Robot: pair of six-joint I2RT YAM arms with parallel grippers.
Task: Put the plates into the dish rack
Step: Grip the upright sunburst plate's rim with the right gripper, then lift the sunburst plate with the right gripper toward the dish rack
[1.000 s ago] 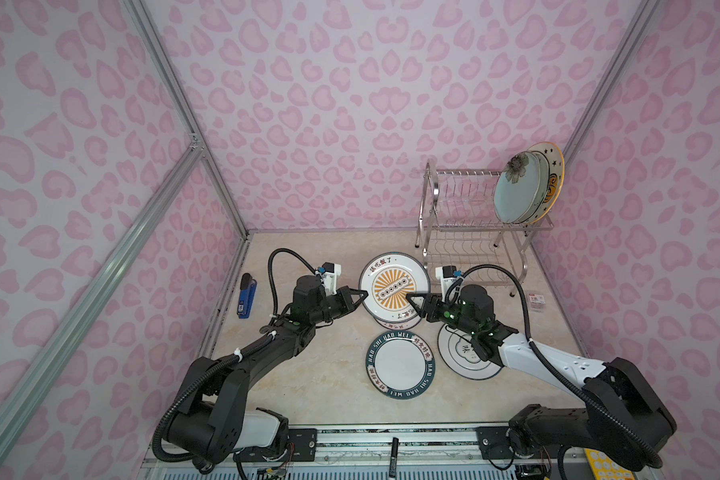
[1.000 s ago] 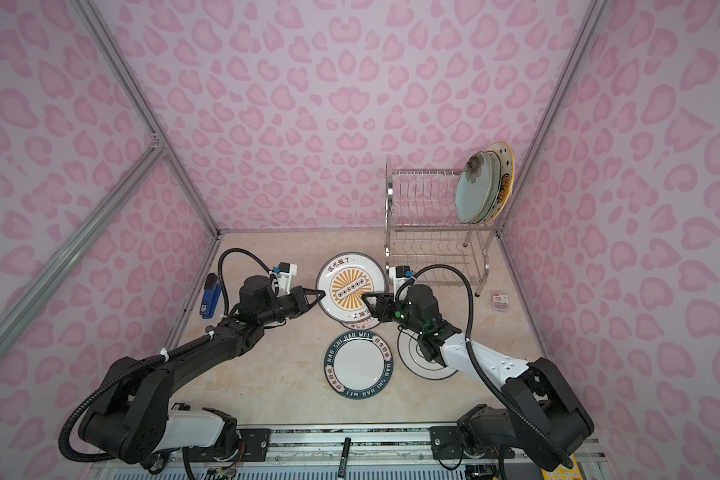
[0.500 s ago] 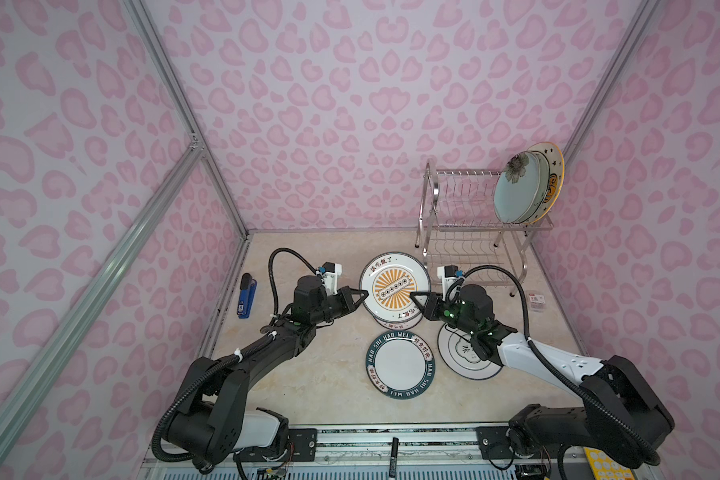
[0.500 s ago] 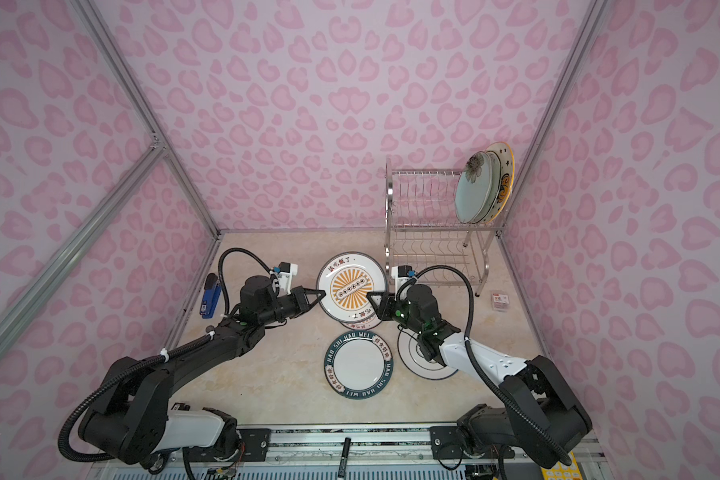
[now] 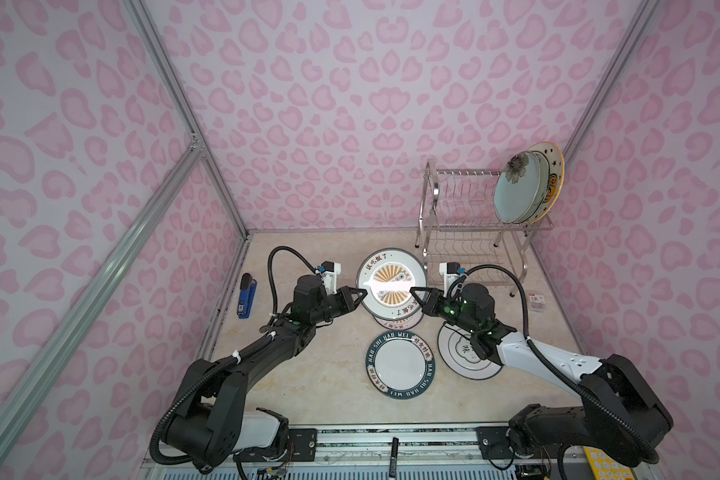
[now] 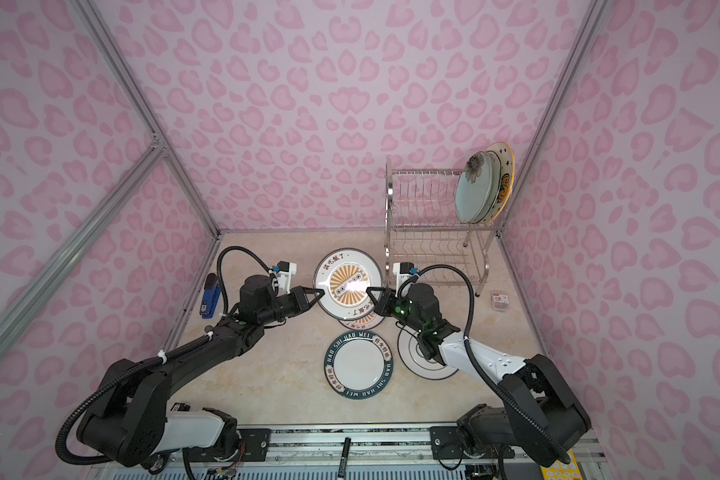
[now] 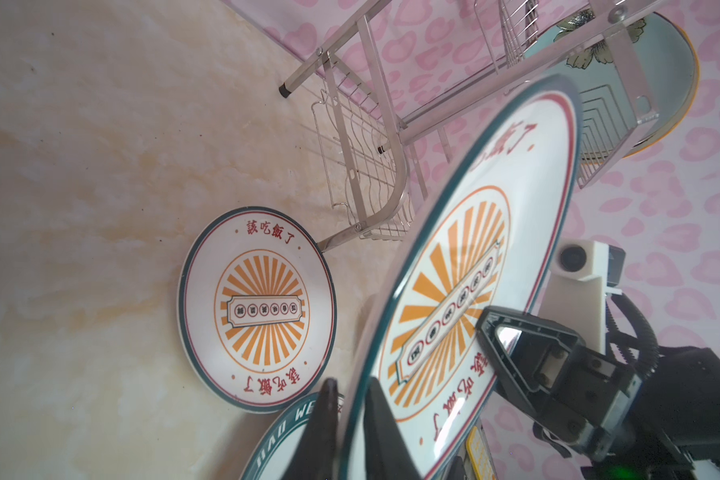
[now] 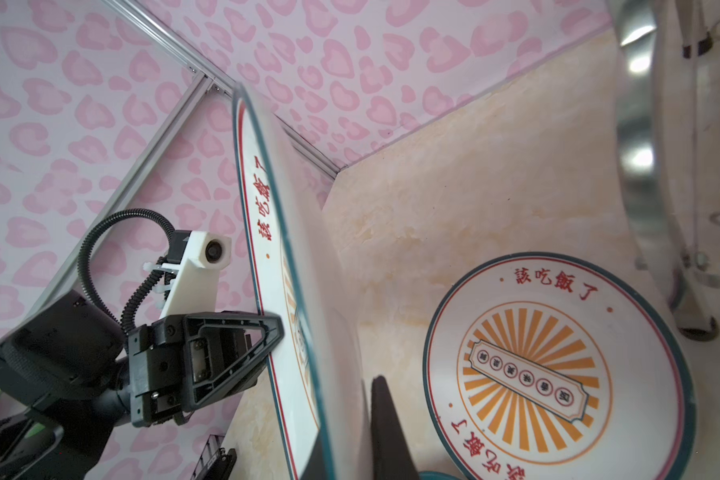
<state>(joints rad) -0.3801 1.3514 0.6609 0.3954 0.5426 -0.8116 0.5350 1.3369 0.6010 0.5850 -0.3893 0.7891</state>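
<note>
Pinching raised sunburst plate (image 5: 391, 270) rim: right fingers (image 8: 385, 419) | left fingers (image 7: 327, 419): straddling opposite rim, grip cannot tell

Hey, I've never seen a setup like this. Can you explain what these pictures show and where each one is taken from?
You're seeing two black robot arms on a beige marble-look tabletop. Two pictures look down from overhead; the other two come from cameras on the arms' wrists. Between the arms, a round orange sunburst plate is lifted and tilted. The right claw is shut on its rim; the left claw straddles the opposite rim, grip unclear. Lying flat: a second sunburst plate, a dark-teal lettered plate, a white plate with a centre emblem and a blue stapler. The chrome wire dish rack holds upright plates, including a pale blue flower plate and a star-patterned orange-rimmed plate.
</note>
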